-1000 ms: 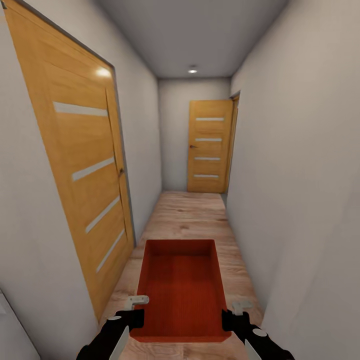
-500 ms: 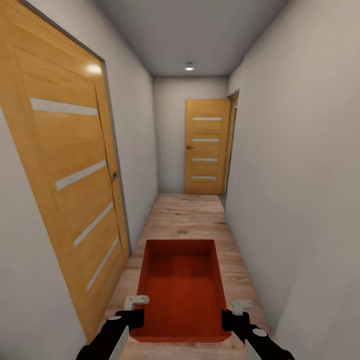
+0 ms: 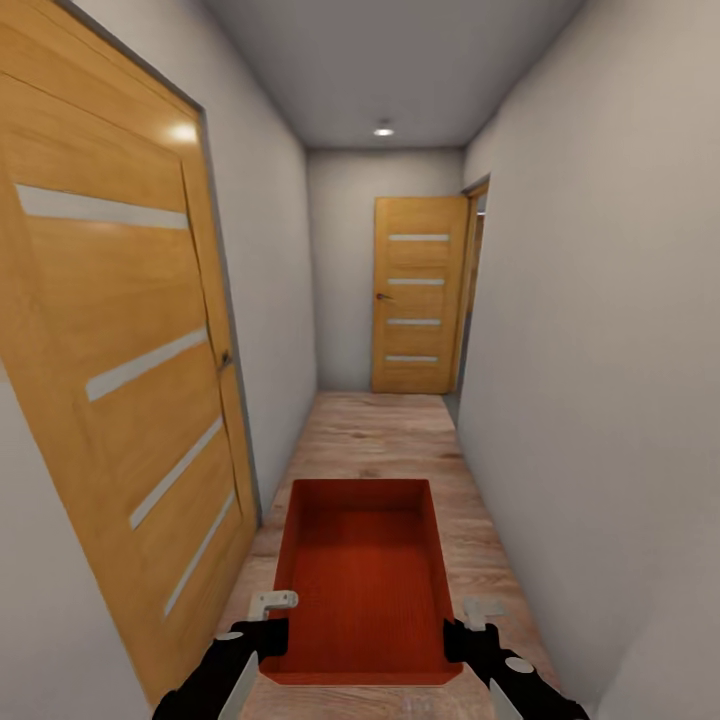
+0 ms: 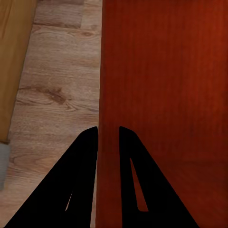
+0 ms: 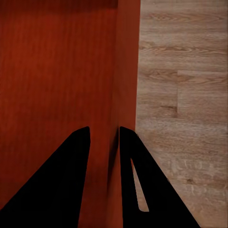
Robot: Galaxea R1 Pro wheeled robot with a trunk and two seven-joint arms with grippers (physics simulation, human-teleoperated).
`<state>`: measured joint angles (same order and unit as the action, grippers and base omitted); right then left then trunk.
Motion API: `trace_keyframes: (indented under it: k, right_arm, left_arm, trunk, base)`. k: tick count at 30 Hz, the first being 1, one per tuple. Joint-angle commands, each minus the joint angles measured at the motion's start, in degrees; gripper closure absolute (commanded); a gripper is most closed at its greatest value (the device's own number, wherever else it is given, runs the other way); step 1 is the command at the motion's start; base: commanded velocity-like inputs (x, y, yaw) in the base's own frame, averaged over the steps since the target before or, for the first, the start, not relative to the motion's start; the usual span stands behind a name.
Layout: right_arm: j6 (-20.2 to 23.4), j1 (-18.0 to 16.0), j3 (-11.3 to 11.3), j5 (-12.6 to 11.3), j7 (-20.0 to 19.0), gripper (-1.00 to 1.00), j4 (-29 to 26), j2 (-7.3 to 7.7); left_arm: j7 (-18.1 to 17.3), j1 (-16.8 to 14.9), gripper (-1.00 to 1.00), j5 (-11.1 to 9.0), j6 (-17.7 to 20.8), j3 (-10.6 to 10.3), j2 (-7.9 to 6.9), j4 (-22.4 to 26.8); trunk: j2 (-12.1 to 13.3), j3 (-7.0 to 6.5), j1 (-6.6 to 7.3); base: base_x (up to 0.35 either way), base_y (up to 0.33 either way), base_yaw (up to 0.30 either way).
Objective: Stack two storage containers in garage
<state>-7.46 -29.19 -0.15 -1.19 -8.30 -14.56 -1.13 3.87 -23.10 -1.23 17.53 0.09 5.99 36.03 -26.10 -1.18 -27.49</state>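
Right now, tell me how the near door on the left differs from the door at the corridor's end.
The near door lines the left wall, seen at a steep angle and large in the head view; the far door faces the camera and looks small. A ceiling light glints on the near door, none on the far door. Both are orange wood with four pale horizontal strips.

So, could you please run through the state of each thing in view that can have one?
storage container: empty, upright, carried off the wooden floor between both grippers.
left gripper: shut on the container's left wall.
right gripper: shut on the container's right wall.
near door: closed, on the left wall.
far door: open, at the corridor's end.
ceiling light: on.
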Motion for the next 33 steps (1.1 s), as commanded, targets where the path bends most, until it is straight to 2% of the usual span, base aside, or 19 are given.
trace_keyframes:
  k: [1,17,33]
  right_arm:
    - [-0.2,0.0,1.6,-0.5,-0.5,1.0,-0.1,0.43]
    - [-0.2,0.0,1.7,-0.5,-0.5,1.0,-0.1,0.43]
    - [-0.2,0.0,1.7,-0.5,-0.5,1.0,-0.1,0.43]
  left_arm:
    - [0.6,0.0,1.0,0.9,0.4,0.9,-1.94,0.0]
    - [0.6,-0.1,1.0,0.9,0.4,0.9,-1.94,0.0]
    - [0.7,0.0,1.0,0.9,0.4,0.9,-1.94,0.0]
  trunk:
    - [0.0,0.01,-0.05]
    - [0.0,0.01,-0.05]
    - [0.0,0.01,-0.05]
  base:
    - [0.329,0.047,0.0]
    - [0.329,0.004,0.0]
    - [0.329,0.0,-0.051]
